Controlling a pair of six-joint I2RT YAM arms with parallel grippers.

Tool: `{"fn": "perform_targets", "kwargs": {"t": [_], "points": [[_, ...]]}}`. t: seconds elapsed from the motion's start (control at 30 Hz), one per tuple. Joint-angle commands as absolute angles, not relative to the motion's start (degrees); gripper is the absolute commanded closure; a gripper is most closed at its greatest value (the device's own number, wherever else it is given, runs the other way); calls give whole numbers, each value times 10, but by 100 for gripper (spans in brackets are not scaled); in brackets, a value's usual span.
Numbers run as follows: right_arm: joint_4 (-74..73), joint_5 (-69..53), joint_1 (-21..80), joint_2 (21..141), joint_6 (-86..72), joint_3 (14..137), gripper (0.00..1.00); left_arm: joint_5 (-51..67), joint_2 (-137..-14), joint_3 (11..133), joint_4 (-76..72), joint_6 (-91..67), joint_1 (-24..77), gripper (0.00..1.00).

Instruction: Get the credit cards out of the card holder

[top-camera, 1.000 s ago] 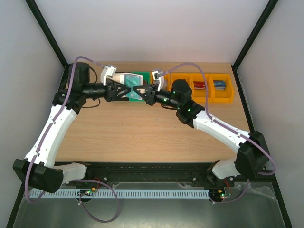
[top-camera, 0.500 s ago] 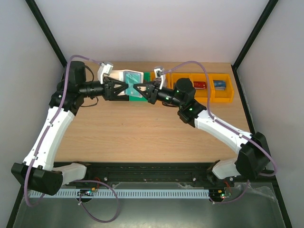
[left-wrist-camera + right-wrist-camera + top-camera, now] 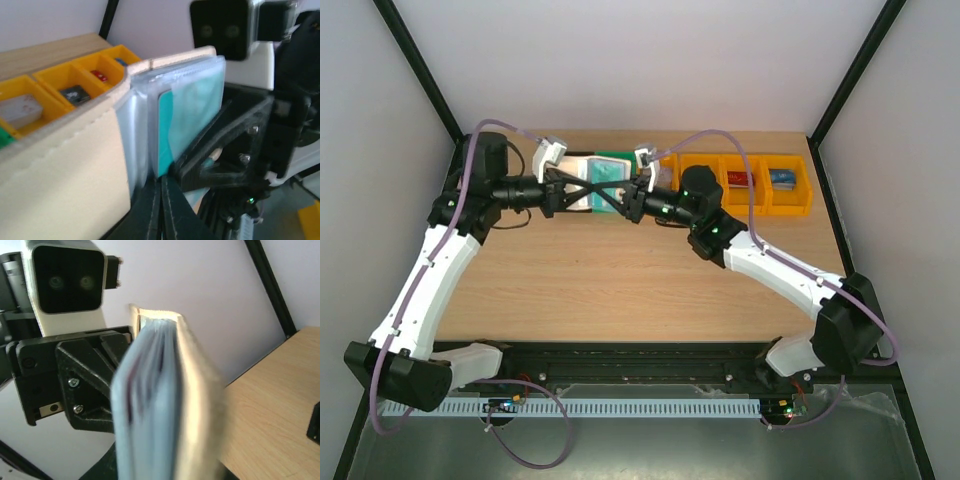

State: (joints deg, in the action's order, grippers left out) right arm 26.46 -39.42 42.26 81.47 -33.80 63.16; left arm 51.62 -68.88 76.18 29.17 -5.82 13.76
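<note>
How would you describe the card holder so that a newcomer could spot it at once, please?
Find the row of orange plastic bins at the wooden table's far edge, and look left of it, where the left gripper and right gripper meet. Between them is the small flat folding card holder: cream-white outside, with clear sleeves showing a teal plastic card, unlike the rigid open bins.

The top view looks down from above and behind the arms (image 3: 430, 270) over the whole counter (image 3: 620, 280); the two wrist views face each other at close range, sharing the card holder (image 3: 70, 160) between them
</note>
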Motion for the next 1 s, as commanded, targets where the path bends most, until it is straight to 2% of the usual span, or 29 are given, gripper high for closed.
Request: {"fn": "perform_targets", "kwargs": {"t": [0.0, 0.33, 0.43, 0.63, 0.8, 0.97], "points": [[299, -463, 459, 805, -342, 604, 82, 653, -681, 768, 296, -40, 161, 98], [291, -461, 440, 763, -332, 563, 80, 625, -668, 744, 319, 0, 124, 98], [292, -467, 438, 760, -333, 564, 97, 617, -667, 738, 323, 8, 123, 98], [296, -456, 436, 760, -347, 569, 98, 590, -663, 732, 381, 78, 153, 98], [327, -443, 435, 754, -391, 567, 98, 541, -657, 728, 416, 119, 177, 83], [344, -457, 435, 745, -401, 564, 98, 499, -654, 716, 415, 127, 177, 75]]}}
